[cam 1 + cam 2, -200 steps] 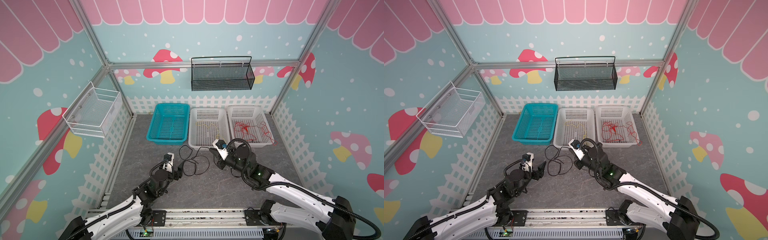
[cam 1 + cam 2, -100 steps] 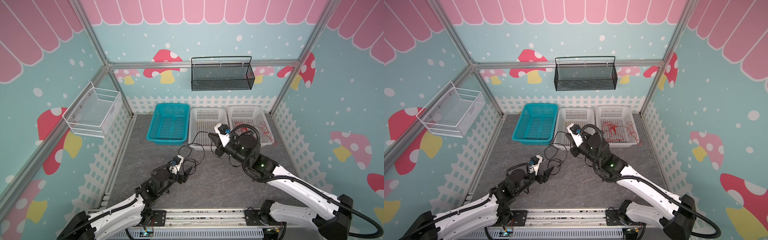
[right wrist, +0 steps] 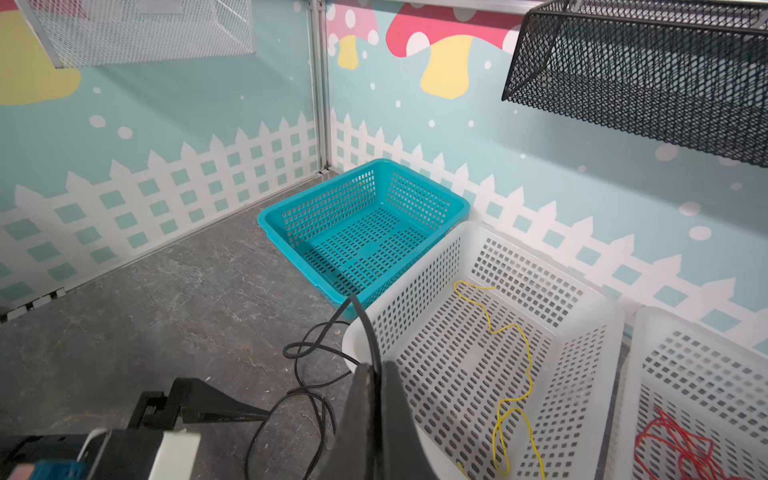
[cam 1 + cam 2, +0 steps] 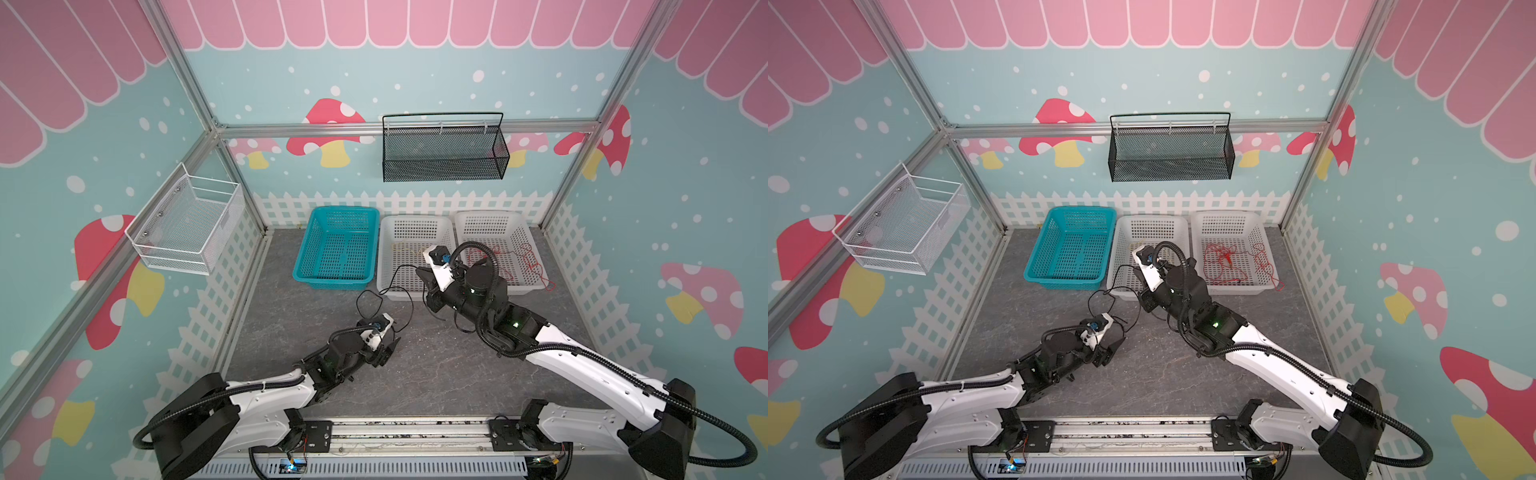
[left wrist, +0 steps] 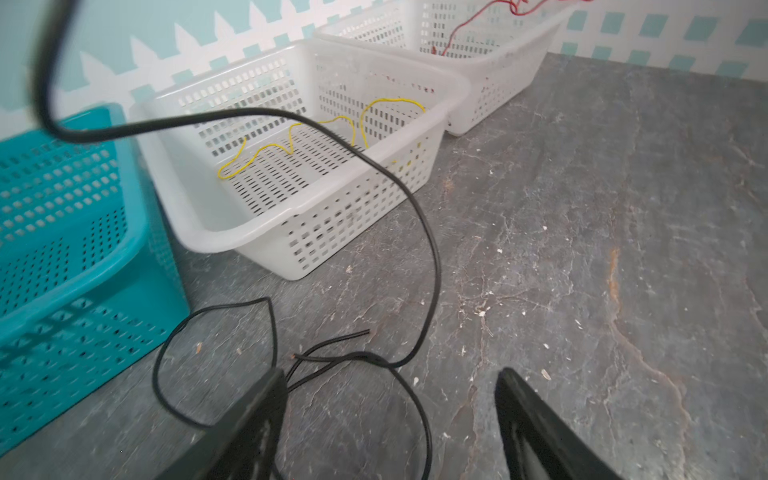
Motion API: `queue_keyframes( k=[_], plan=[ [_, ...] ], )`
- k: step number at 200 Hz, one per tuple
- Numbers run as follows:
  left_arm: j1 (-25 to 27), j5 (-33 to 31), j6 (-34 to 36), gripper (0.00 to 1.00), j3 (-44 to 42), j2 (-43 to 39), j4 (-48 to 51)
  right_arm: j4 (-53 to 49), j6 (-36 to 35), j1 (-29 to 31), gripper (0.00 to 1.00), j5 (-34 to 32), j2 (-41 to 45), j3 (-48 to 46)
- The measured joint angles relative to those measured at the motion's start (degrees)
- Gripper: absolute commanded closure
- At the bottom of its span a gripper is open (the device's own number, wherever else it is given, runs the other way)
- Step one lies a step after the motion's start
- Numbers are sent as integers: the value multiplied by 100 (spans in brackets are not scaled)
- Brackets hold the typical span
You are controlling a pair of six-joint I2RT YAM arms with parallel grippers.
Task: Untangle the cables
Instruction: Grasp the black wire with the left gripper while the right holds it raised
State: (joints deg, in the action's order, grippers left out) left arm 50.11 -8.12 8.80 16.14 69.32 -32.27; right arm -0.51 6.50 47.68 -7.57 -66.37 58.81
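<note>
The right gripper [image 3: 374, 370] had its fingers pressed together on the black cable [image 5: 435, 266] and was raised above the near rim of the middle basket [image 4: 415, 219]. From that pinch the cable led off toward 9 o'clock and dropped past the basket's near left corner. It then lay in loose loops on the floor [image 4: 436, 374], in front of the teal basket [image 4: 332, 284] and the middle one. Two loose black ends lay on the floor among the loops.

The left gripper [image 4: 390, 351] sat low at 6 o'clock of the loops, its fingers wide apart and holding nothing. In the left wrist view one fingertip overlapped a loop, but contact could not be told.

The three baskets stood in a row at 12 o'clock of the floor, with the teal one toward 11 and the right basket [image 4: 488, 215] toward 1. The yellow cable [image 3: 528, 361] lay wavy inside the middle basket. The red cable [image 4: 1219, 254] lay tangled in the right basket, one loop hanging over its near right corner.
</note>
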Motion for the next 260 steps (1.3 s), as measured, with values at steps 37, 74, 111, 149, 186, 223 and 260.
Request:
queue_keyframes(
  k=[37,74,111,149,186,223,260],
  plan=[
    [192,-133,400,23,203,796,-566,-160,50,2,100,-85,0,175],
    [210,-426,570,29,251,1298,-1390,-361,138,2,100,-125,-2,455],
    [212,-540,623,43,380,1620,-1773,-485,205,0,100,-92,22,535],
    [212,-577,597,65,380,1814,-1958,-555,240,0,100,-20,96,546],
    [212,-627,527,79,398,1939,-1996,-557,260,2,100,66,199,560],
    [216,-710,455,100,431,2076,-2098,-557,260,2,100,116,289,579],
    [216,-850,444,100,431,1967,-2247,-557,260,0,100,94,302,579]
  ],
)
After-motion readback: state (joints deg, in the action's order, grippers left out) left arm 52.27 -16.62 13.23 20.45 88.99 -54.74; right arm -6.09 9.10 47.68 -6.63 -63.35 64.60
